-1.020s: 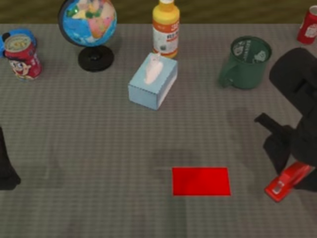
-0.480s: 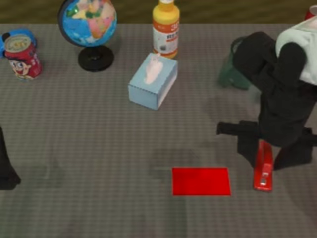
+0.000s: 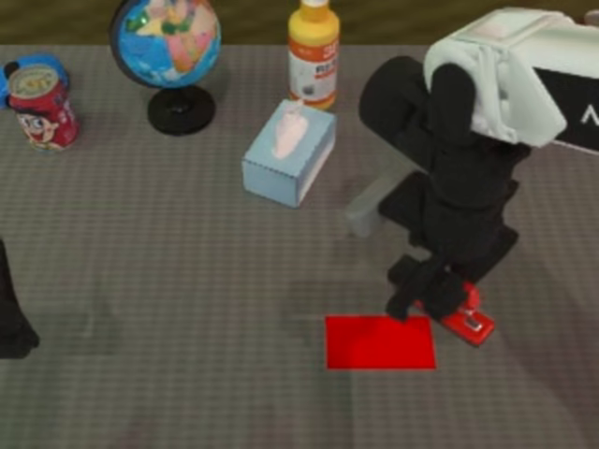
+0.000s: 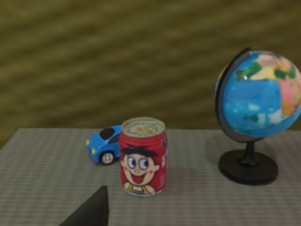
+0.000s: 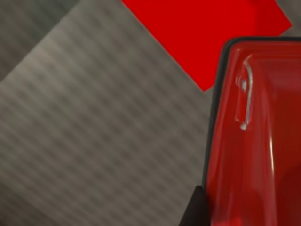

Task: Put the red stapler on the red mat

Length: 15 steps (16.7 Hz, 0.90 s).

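The red stapler (image 3: 466, 320) hangs in my right gripper (image 3: 440, 299), which is shut on it, just off the right edge of the red mat (image 3: 374, 343). Its free end with the pale mark points to the front right. The flat red rectangle lies at the table's front centre with nothing on it. The right side of the right wrist view is filled by the glossy stapler (image 5: 263, 141), with a corner of the mat (image 5: 202, 33) beyond its end. My left arm (image 3: 9, 327) stays parked at the table's left edge.
At the back stand a globe (image 3: 167, 42), a yellow bottle (image 3: 313, 51) and a blue tissue box (image 3: 288, 154). A red cartoon can (image 3: 39, 103) sits back left, with a blue toy car (image 4: 104, 143) behind it. My right arm covers the back right.
My right arm has swung left across the table, carrying the stapler from the front right edge to the mat's right side. The stapler has turned on the way.
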Each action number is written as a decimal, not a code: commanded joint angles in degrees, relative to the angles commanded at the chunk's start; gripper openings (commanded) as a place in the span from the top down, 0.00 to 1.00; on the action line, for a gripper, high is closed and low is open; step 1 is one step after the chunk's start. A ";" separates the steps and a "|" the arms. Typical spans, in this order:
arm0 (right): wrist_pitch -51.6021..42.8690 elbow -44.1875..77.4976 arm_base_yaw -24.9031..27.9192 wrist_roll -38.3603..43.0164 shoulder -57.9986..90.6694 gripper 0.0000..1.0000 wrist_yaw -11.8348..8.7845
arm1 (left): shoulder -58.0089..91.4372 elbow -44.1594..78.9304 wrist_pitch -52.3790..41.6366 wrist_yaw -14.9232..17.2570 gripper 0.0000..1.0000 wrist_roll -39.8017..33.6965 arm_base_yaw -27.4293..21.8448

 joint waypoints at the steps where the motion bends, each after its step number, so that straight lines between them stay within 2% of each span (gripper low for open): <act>1: -0.39 1.47 0.57 -6.47 0.99 1.00 -0.02 | 0.00 0.00 0.00 0.00 0.00 0.00 0.00; 5: -0.92 6.47 2.32 -26.95 3.38 1.00 -0.03 | 0.00 0.00 0.00 0.00 0.00 0.00 0.00; 8: -0.63 8.89 3.03 -35.99 3.87 1.00 0.03 | 0.00 0.00 0.00 0.00 0.00 0.00 0.00; 11: -0.41 9.96 3.33 -39.51 3.97 1.00 0.07 | 0.00 0.00 0.00 0.00 0.00 0.00 0.00; 15: -0.41 9.96 3.33 -39.51 3.97 1.00 0.07 | 0.00 0.00 0.00 0.00 0.00 0.00 0.00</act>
